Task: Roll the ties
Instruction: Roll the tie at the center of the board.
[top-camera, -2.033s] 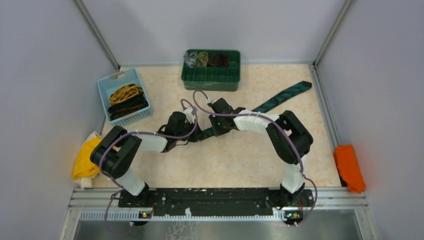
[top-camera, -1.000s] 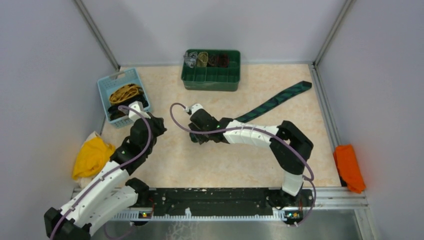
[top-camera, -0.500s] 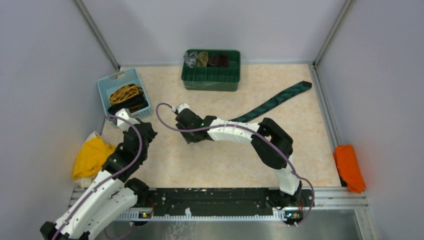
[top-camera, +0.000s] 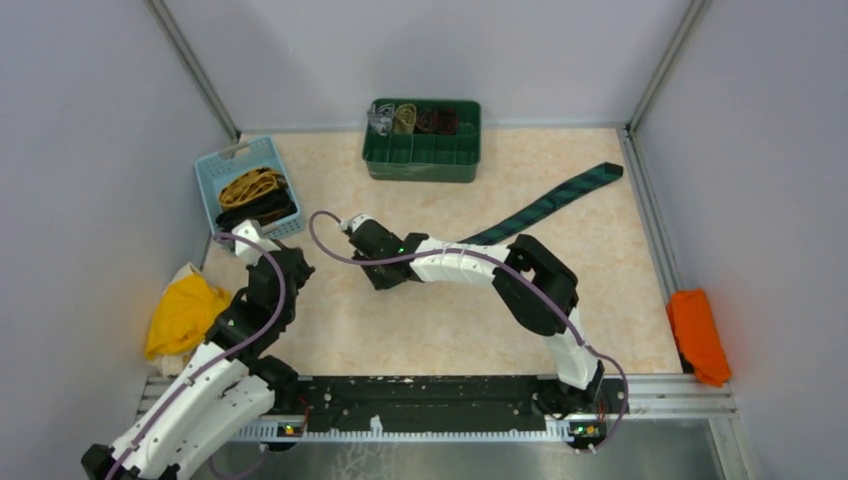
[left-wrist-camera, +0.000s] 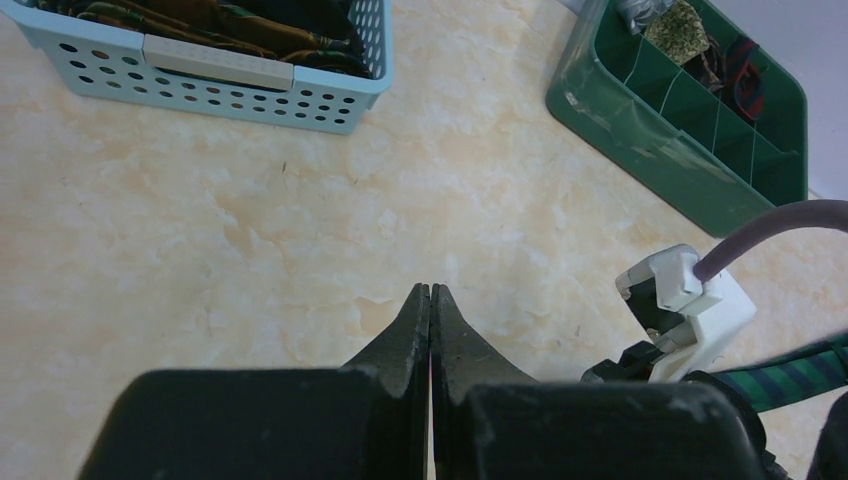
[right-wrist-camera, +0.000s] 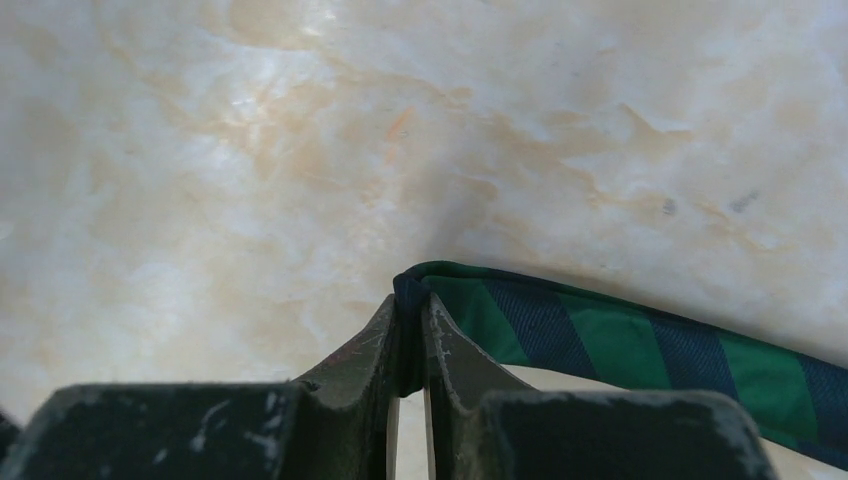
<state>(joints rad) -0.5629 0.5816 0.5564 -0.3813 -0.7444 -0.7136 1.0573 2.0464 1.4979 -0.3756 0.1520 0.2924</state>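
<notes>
A dark green tie with dark stripes (top-camera: 555, 199) lies stretched across the table from the far right toward the middle. My right gripper (top-camera: 372, 272) is shut on its narrow end (right-wrist-camera: 470, 300), low over the table at centre-left. My left gripper (left-wrist-camera: 430, 292) is shut and empty, raised over bare table near the blue basket, left of the right gripper. A bit of the green tie shows at the right edge of the left wrist view (left-wrist-camera: 800, 370). Other ties, mustard-yellow and black, lie in the blue basket (top-camera: 225, 167).
A green divided bin (top-camera: 425, 160) with rolled ties in its back row stands at the far middle. A broad yellow cloth (top-camera: 180, 315) lies at the left edge, an orange cloth (top-camera: 697, 335) at the right edge. Walls close in three sides.
My right gripper has moved leftward across the table and shut on the green tie's narrow end. My left arm has pulled back to the left, still shut.
</notes>
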